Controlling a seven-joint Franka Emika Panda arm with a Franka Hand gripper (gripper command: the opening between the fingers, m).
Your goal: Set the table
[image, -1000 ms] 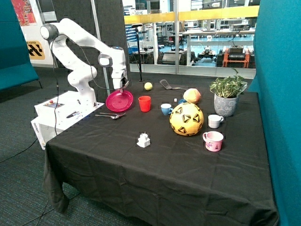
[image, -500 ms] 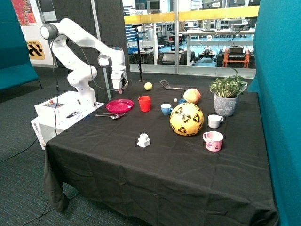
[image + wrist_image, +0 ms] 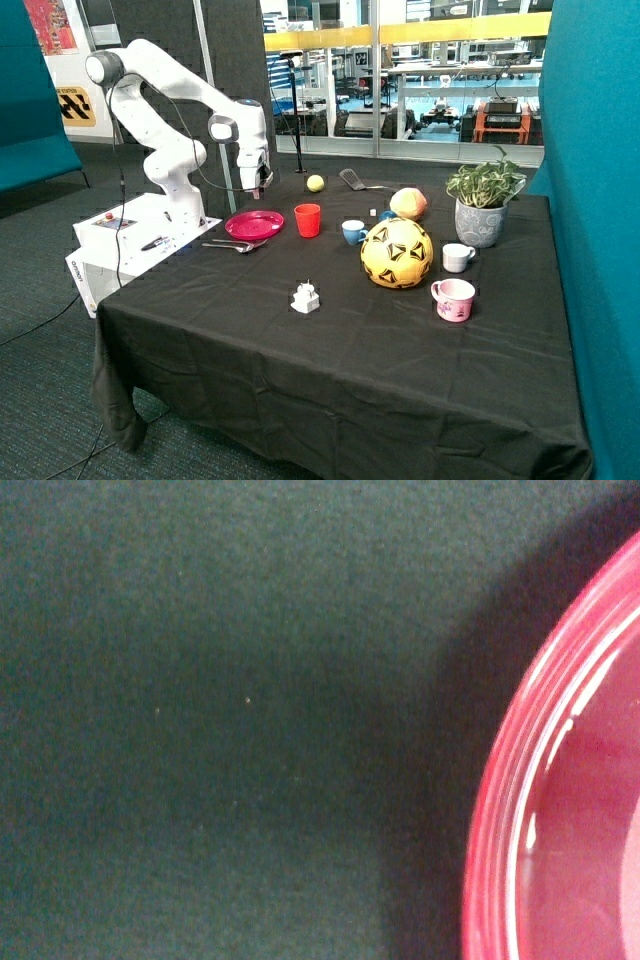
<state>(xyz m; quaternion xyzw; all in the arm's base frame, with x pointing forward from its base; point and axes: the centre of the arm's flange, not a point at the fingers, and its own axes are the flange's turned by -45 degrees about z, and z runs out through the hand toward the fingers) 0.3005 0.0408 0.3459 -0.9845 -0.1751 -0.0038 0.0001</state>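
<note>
One pink plate [image 3: 254, 225] lies flat on the table [image 3: 330, 350] near the corner by the robot's base, with two pieces of cutlery [image 3: 235, 245] just beside it on the side toward the near edge. The gripper [image 3: 262, 186] hangs above the plate's far rim; whether its fingers are parted or closed I cannot tell — the wrist view shows only black cloth and the plate's glossy rim [image 3: 520, 810], no fingers at all.

As a judgement, the step in hand is finishing this place setting: plate down, cutlery close by, and a cup likely wanted next. The red cup [image 3: 308, 220] stands just beside the plate along the far edge, with a small blue cup [image 3: 353, 232] beyond it. To do the step well, the arm should rise straight clear of the plate rim before travelling sideways, so it does not nudge the plate into the cutlery, then come down over the red cup's open top without tipping it.

The table itself is large and rectangular, draped in matte black cloth that falls down its sides in soft folds; it fills the middle of the room and carries everything — a yellow ball [image 3: 397, 253], a potted plant [image 3: 483, 205] toward the far corner, and a pink mug [image 3: 453, 299].
</note>
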